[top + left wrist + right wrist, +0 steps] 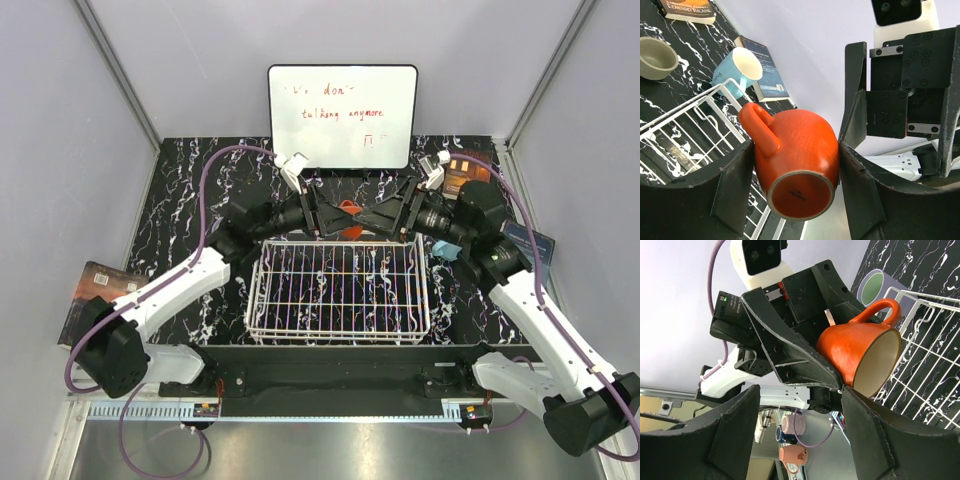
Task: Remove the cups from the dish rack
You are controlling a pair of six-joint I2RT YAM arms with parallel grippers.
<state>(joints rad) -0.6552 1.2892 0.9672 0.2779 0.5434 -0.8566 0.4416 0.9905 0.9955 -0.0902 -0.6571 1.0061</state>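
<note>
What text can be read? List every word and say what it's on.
"talking anymore", in red on the whiteboard; the line above it is unclear.
"EDWARD" on the book; the next word is "TULANE".
Print on the blue book: too small to read.
Base mark on the red cup: too small to read.

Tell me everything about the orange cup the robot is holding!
The orange cup looks like shiny ceramic, with a looped handle, a cream inside and a bare ring under its base. It is tipped on its side in the air by the far edge of the dish rack, squeezed between both fingers of the left end effector.
</note>
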